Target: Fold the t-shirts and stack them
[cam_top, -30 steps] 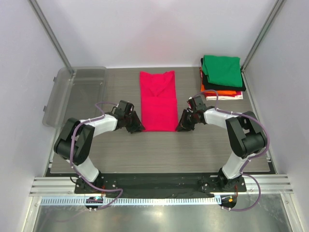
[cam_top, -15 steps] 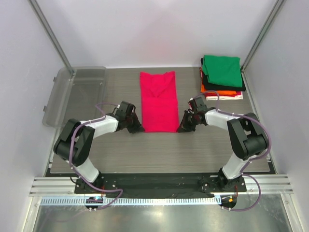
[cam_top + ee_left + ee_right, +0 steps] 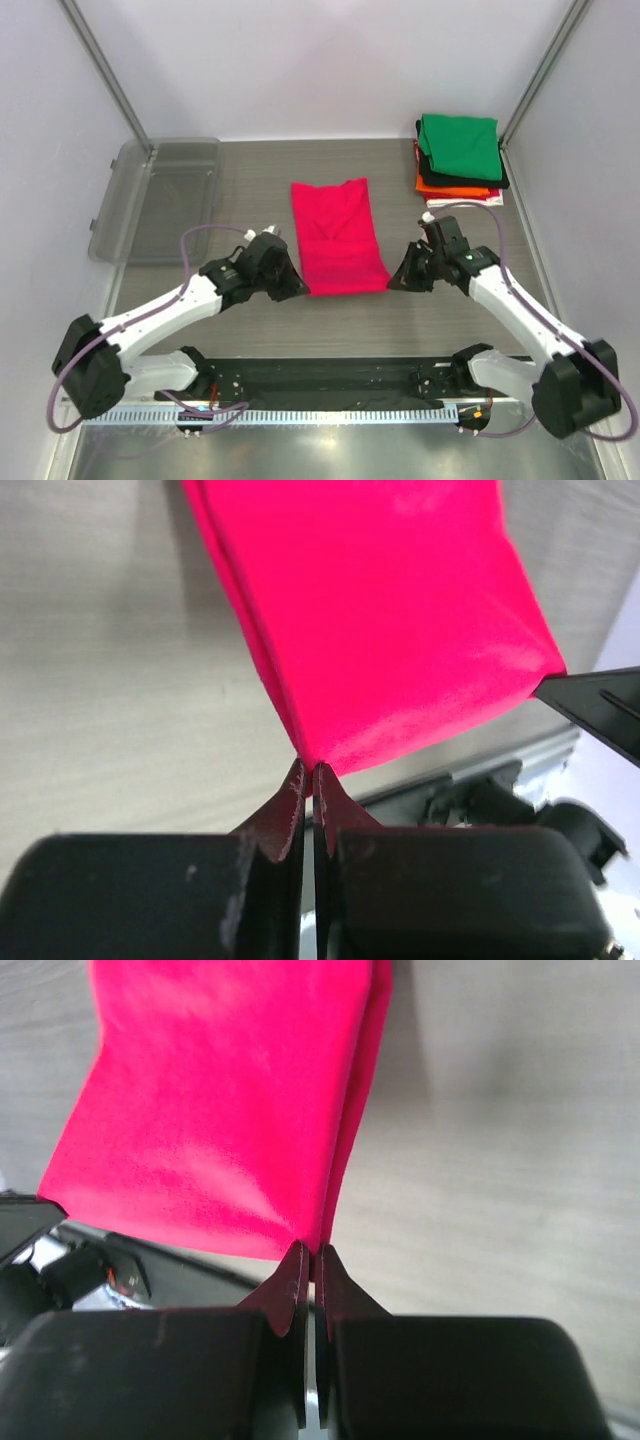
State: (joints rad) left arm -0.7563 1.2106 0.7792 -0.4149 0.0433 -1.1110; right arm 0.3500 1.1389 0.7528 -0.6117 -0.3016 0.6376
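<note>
A crimson-pink t-shirt [image 3: 338,236], folded into a long strip, lies mid-table with its near end lifted. My left gripper [image 3: 298,288] is shut on the shirt's near left corner [image 3: 312,762]. My right gripper [image 3: 396,282] is shut on its near right corner [image 3: 318,1245]. The pink cloth [image 3: 380,620] hangs stretched between the two, above the wood table. A stack of folded t-shirts [image 3: 459,158], green on top, then black, orange and white, sits at the far right.
A clear plastic tub [image 3: 158,197] lies at the far left of the table [image 3: 330,320]. White walls and metal posts enclose the back and sides. The black base rail [image 3: 330,378] runs along the near edge.
Both grippers closed on the shirt's near corners, then lifted and pulled them toward the near edge. Both arms have risen, and the near hem now sits wider.
</note>
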